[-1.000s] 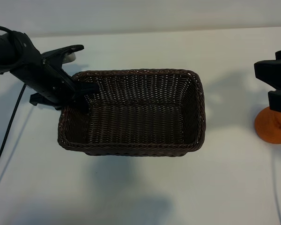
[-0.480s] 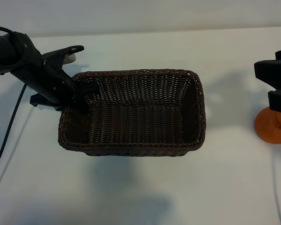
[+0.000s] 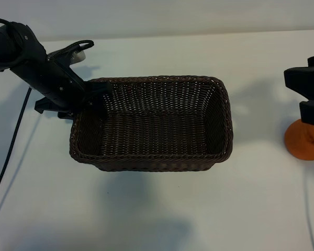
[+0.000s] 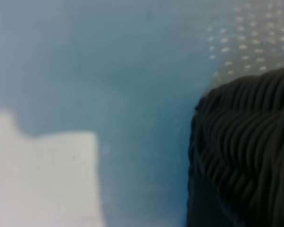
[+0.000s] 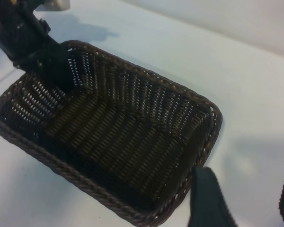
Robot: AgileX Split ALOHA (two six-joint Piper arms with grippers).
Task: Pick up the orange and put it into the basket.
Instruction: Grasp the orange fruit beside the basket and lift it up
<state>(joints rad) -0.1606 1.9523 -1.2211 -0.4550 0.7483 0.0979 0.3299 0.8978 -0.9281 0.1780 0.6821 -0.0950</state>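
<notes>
Spanning the table, rectangular woven wicker basket (image 3: 152, 157)

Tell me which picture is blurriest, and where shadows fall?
Left wrist view: badly out of focus, the basket a dark blur against bluish shade. Exterior view: sharp; soft grey shadows lie on the table below the basket. Right wrist view: fairly clear, its interior dark.

Dark brown wicker basket (image 3: 152, 157) upright on table, no fruit inside.
</notes>
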